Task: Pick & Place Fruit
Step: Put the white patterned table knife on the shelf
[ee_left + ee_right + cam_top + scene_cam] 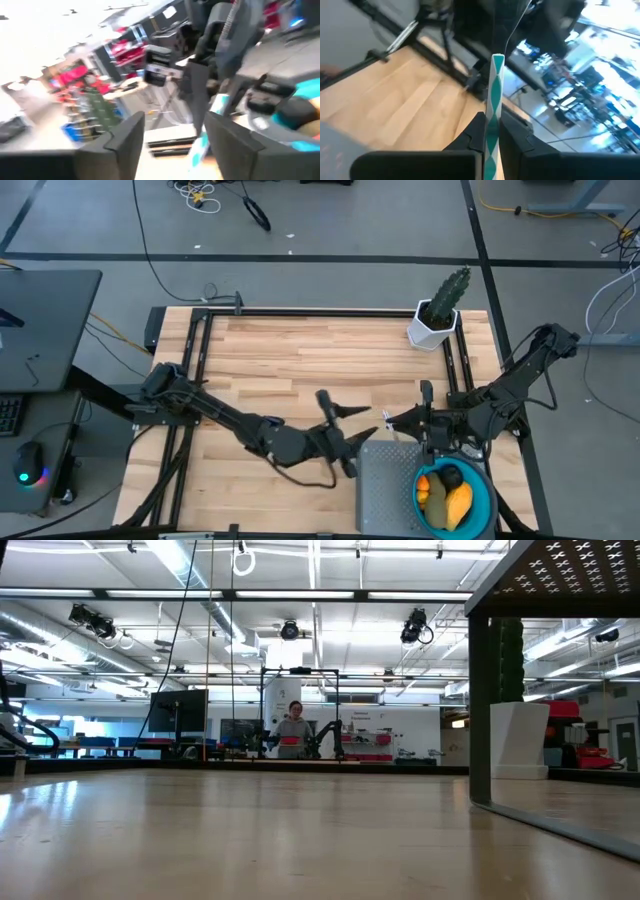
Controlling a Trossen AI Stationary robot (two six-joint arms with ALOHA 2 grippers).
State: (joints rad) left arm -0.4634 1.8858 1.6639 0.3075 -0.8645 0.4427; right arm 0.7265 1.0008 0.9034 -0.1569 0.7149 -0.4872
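The fruit lies in a blue bowl (484,498) at the table's near right: a yellow oblong (458,503), a black ball (452,477) and small orange pieces (424,485). My right gripper (393,420) is left of the bowl and is shut on a thin white-and-teal striped stick (495,85). My left gripper (349,436) is open and empty at the table's near middle, facing the right gripper. The stick (216,106) and the bowl's rim (305,90) show beyond its fingers in the left wrist view. The low view shows neither gripper. My right gripper pinches the stick's lower part (490,142) between its two fingers. The stick stands across the fingers at their tips, with its free end (498,60) in the air.
A grey perforated mat (385,490) lies under and left of the bowl. A green cactus in a white pot (437,320) stands at the far right. Black rails (300,312) frame the wooden table. Bare wood lies at the far middle and left.
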